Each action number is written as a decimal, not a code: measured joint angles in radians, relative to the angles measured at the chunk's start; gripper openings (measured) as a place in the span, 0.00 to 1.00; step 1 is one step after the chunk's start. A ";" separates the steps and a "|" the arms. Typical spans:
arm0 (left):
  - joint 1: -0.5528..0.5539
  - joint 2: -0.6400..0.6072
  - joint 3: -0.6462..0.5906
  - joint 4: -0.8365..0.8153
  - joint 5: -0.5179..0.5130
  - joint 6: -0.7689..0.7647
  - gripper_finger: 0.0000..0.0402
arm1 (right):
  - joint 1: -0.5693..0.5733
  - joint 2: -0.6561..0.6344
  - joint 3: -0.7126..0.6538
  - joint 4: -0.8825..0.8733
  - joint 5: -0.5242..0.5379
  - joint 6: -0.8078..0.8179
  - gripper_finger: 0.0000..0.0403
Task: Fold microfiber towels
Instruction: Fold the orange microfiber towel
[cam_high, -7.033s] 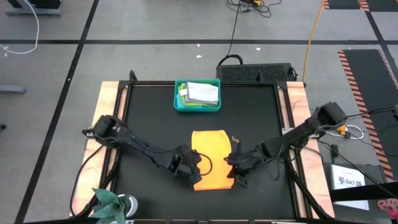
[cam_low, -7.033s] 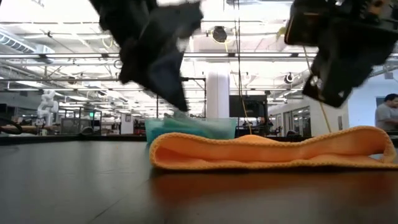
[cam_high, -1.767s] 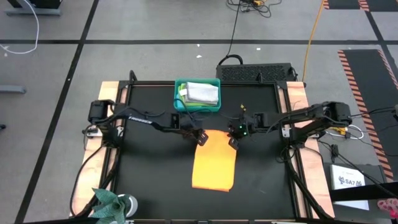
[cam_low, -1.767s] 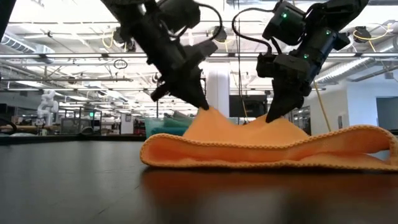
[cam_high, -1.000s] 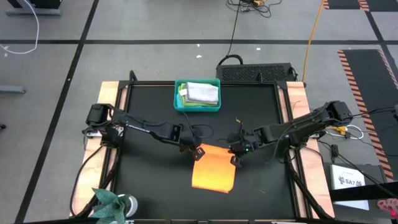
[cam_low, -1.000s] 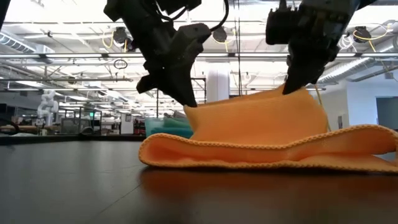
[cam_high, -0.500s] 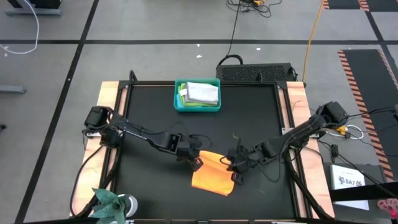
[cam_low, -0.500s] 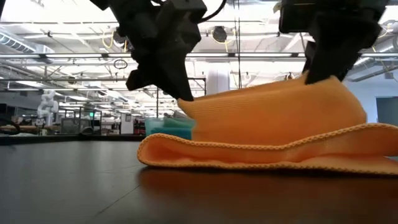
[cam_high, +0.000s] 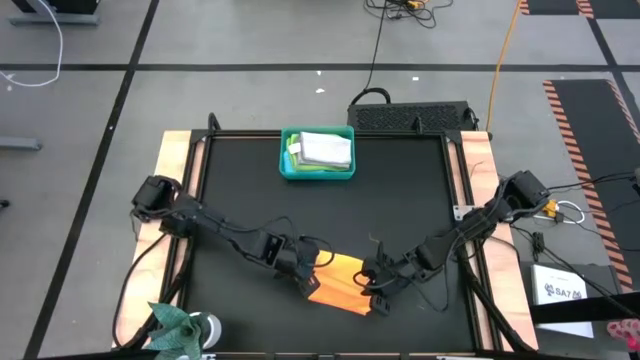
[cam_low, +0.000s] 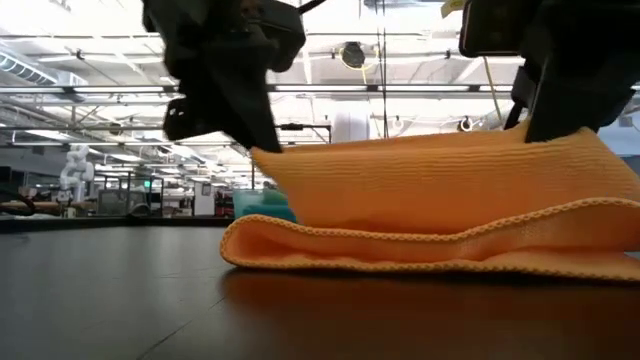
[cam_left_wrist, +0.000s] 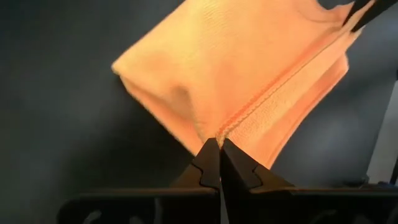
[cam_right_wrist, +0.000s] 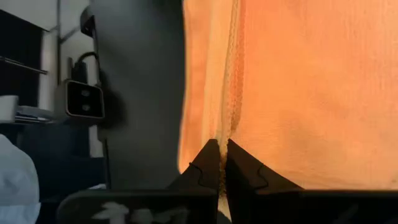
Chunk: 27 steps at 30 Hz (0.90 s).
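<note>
- Pinching the orange-yellow towel (cam_high: 338, 281) at the table's (cam_high: 240, 190) near edge, the left gripper (cam_high: 306, 284) and right gripper (cam_high: 371, 290) each clamp a stitched hem corner.
- Soft ribbed cloth lies doubled over itself, its upper layer held raised.
- Farther back, a rigid teal bin (cam_high: 318, 172) holds folded grey (cam_high: 325, 149) and green (cam_high: 295, 152) towels.

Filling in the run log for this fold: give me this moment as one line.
orange towel: half-folded, near table edge | left gripper: jaws shut on towel corner | right gripper: jaws shut on other corner | teal bin: holds other towels
</note>
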<state>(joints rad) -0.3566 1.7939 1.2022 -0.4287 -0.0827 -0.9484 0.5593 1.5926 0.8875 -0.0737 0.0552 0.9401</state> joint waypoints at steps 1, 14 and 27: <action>-0.007 0.000 -0.004 -0.001 0.000 -0.009 0.00 | 0.004 0.009 0.000 0.017 0.000 0.002 0.00; -0.038 0.018 -0.049 0.071 0.017 -0.047 0.04 | 0.011 0.107 0.000 0.168 -0.116 0.002 0.03; -0.052 0.026 -0.051 0.087 0.108 0.001 0.25 | -0.003 0.060 -0.002 0.182 -0.191 -0.010 0.26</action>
<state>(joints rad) -0.4087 1.8202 1.1515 -0.3416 0.0257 -0.9474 0.5564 1.6528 0.8856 0.1086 -0.1353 0.9305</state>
